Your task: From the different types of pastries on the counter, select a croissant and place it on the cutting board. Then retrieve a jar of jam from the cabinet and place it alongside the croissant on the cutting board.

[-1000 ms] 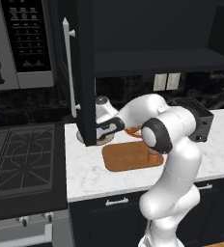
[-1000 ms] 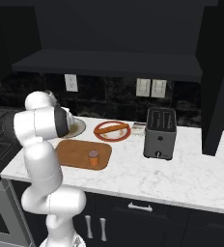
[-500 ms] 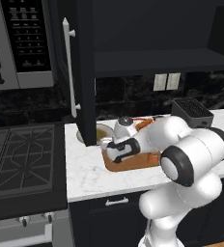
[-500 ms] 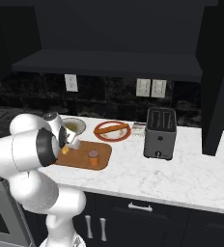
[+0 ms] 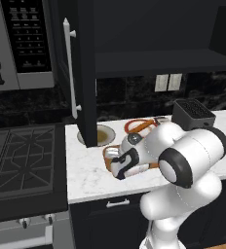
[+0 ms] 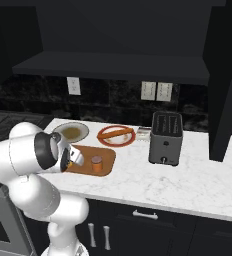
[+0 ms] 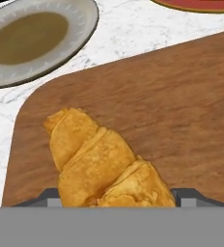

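The fingers clasp the croissant over the cutting board; released early, it could tumble.

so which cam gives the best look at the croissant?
Hand view: the croissant lies close up on the cutting board, its layers clear, between the hand fingertips. In the right base view it is a small yellow bit between the fingers. In the left base view the hand covers it.
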Tool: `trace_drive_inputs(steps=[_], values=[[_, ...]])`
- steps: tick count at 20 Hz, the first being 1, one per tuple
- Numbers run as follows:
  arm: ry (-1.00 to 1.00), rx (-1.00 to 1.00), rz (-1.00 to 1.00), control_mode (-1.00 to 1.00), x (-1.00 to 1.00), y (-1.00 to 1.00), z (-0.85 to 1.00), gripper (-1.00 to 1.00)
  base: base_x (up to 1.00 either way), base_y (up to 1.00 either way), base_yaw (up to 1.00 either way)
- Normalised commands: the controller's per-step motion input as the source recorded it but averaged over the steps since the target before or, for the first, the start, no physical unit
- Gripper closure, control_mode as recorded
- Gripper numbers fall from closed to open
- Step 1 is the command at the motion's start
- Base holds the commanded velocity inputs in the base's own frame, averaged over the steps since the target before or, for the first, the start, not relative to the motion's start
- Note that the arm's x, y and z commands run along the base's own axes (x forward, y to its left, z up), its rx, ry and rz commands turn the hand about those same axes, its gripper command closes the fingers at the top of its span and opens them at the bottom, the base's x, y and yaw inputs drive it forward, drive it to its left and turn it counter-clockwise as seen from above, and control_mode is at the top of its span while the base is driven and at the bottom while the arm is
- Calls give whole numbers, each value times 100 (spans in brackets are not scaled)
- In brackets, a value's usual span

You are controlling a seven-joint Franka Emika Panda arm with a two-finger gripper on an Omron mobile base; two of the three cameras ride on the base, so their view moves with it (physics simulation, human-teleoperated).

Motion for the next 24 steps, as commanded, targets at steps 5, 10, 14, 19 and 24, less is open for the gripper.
trace_drive_inputs(steps=[5, 10, 14, 19, 24], values=[[0, 0, 0, -100, -5, 0, -11, 100, 0, 0, 0], [2, -2, 0, -100, -21, 8, -21, 100, 0, 0, 0], [2, -4, 0, -100, -16, 23, -10, -100, 0, 0, 0], [11, 0, 0, -100, 1, 0, 0, -100, 0, 0, 0], [10, 0, -2, -100, 0, -6, 5, -100, 0, 0, 0]])
